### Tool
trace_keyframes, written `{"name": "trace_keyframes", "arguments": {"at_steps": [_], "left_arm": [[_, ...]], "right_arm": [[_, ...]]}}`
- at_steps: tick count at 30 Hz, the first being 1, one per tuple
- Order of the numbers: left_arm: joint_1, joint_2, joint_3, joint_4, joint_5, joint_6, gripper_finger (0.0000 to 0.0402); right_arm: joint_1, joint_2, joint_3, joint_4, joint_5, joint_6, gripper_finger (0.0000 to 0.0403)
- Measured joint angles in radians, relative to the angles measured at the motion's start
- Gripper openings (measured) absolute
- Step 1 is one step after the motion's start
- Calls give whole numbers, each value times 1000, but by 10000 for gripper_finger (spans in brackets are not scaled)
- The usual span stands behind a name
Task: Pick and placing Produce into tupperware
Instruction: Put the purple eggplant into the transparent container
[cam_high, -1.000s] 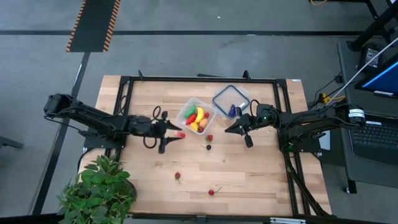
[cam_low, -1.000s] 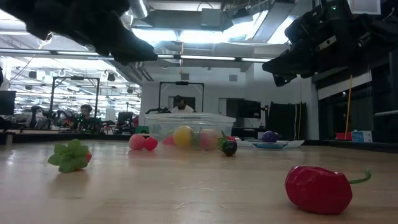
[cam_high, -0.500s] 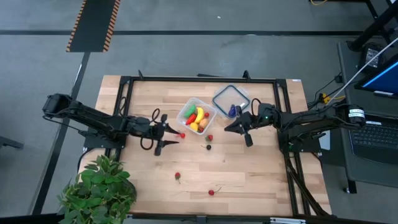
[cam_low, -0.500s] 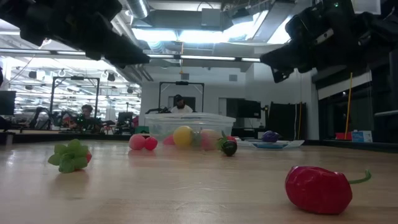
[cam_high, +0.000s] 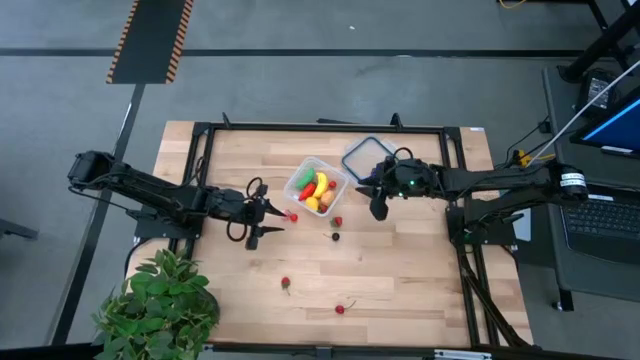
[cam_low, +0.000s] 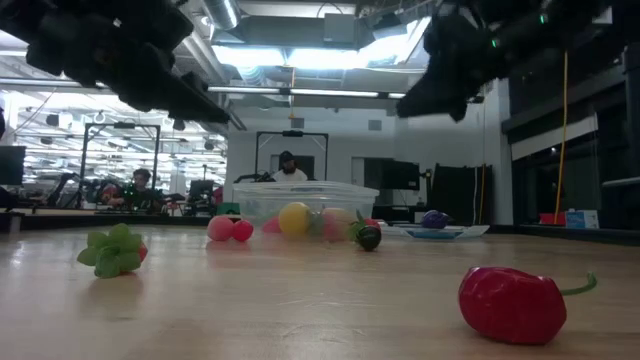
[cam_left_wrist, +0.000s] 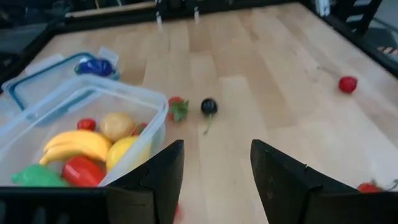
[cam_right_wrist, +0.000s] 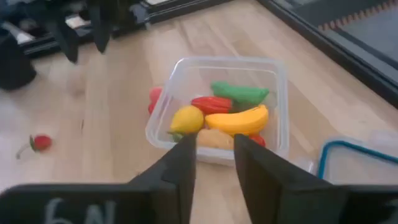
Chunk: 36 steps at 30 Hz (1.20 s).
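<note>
The tupperware (cam_high: 317, 187) stands mid-table with several pieces of Produce in it: a banana (cam_right_wrist: 239, 120), a lemon, a red and a green piece. My left gripper (cam_left_wrist: 217, 162) hovers open just left of the tub, with a small red piece (cam_high: 293, 216) on the wood at its fingertips. My right gripper (cam_right_wrist: 214, 149) hangs open and bare above the table, right of the tub, over the lid's near edge. Loose on the wood lie a strawberry (cam_high: 338, 221), a dark fruit (cam_high: 335, 237), a green-topped strawberry (cam_high: 286, 284) and a red pepper (cam_low: 510, 303).
The clear lid with the blue rim (cam_high: 367, 155) lies flat right of the tub, and a blue-purple piece (cam_left_wrist: 94, 66) rests on it. A leafy potted plant (cam_high: 160, 305) stands at the near left corner. A black frame (cam_high: 320, 128) runs round the tabletop.
My right gripper has risen and swung toward the table's back, nearer the lid, tipping down from a flatter slant to a steeper one. My left gripper has drawn back a little toward the table's left edge. No piece of Produce has moved.
</note>
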Motion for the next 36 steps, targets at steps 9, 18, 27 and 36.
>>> {"name": "trace_keyframes", "arguments": {"at_steps": [9, 18, 27, 36], "left_arm": [[67, 0, 0, -65, -3, 32, 179], [113, 0, 0, -65, 2, 108, 179], [149, 1, 0, 81, 76, 207, 179], [203, 1, 0, 135, 139, 198, 179]], "right_arm": [[87, 0, 211, -332, 69, 163, 244], [101, 27, 231, -395, 94, 349, 332], [55, 103, 231, -438, 94, 390, 307], [-19, 127, 231, -487, 93, 414, 288]]}}
